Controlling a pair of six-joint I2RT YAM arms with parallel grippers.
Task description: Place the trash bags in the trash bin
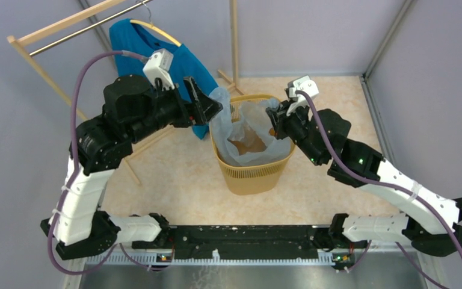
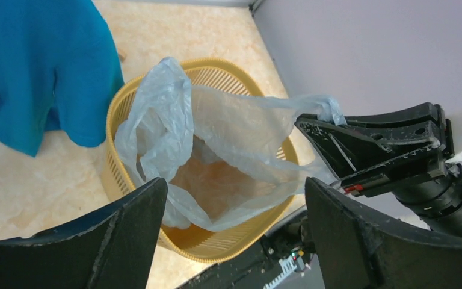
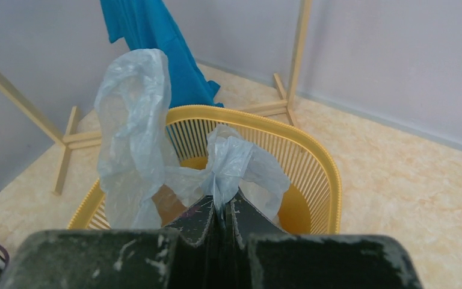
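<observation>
I see the trash bin [image 1: 252,174] mid-table, the trash bag [image 1: 246,129] inside it, one flap rising over the rim at ten o'clock. Shirt [image 1: 186,69] on the rack [image 1: 66,27] behind, eleven o'clock. Right gripper [image 1: 274,122] at the rim, two o'clock.

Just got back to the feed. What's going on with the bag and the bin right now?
The trash bag sits partly inside the yellow trash bin, its mouth spread open. The right gripper is shut on a bunched piece of the bag's edge at the bin's right rim. The left gripper hangs open by the left rim, holding nothing, and the bag's flap on that side stands free above the rim. The blue T-shirt hangs behind.
</observation>
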